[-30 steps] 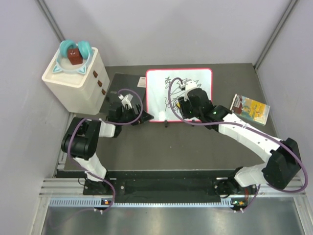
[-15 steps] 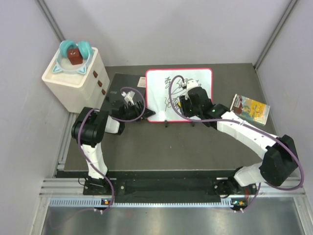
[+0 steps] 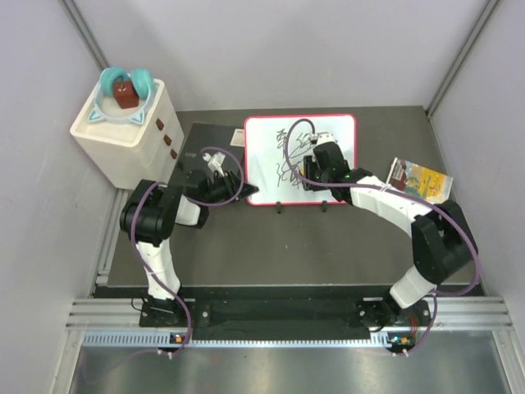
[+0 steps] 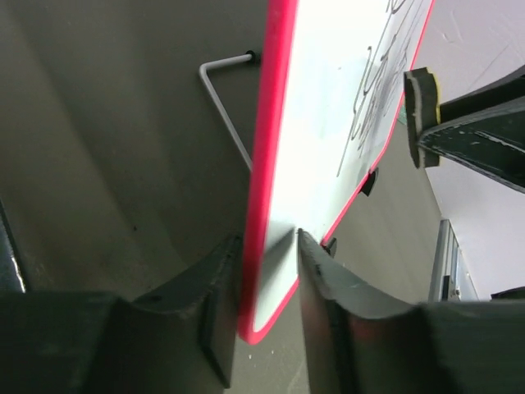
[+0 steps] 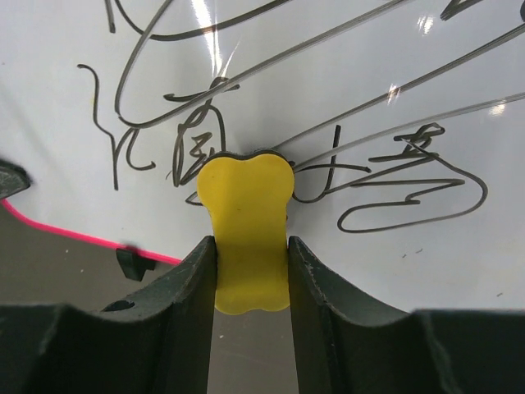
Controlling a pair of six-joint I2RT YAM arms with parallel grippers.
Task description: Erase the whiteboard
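Note:
The whiteboard [image 3: 264, 141], red-framed and covered in black scribbles, stands tilted on small black feet at the middle of the mat. My left gripper [image 3: 248, 194] straddles its lower left corner; in the left wrist view its jaws [image 4: 271, 246] are closing on the whiteboard [image 4: 328, 123], one finger at the back, one at the white face. My right gripper [image 3: 312, 168] is shut on a yellow eraser [image 5: 246, 238], whose far end is just off the scribbled whiteboard [image 5: 344, 98]. From the left wrist the eraser [image 4: 420, 94] shows edge-on, just off the board's face.
A white drawer box [image 3: 127, 139] with a teal toy [image 3: 125, 86] on top stands at the back left. A dark grey slab [image 3: 201, 152] lies behind the left gripper. A colourful booklet [image 3: 418, 180] lies right of the board. Grey walls close in both sides.
My left gripper has reached the board's lower left corner and is closing its jaws around it. The right gripper with the eraser has moved down the board's face.

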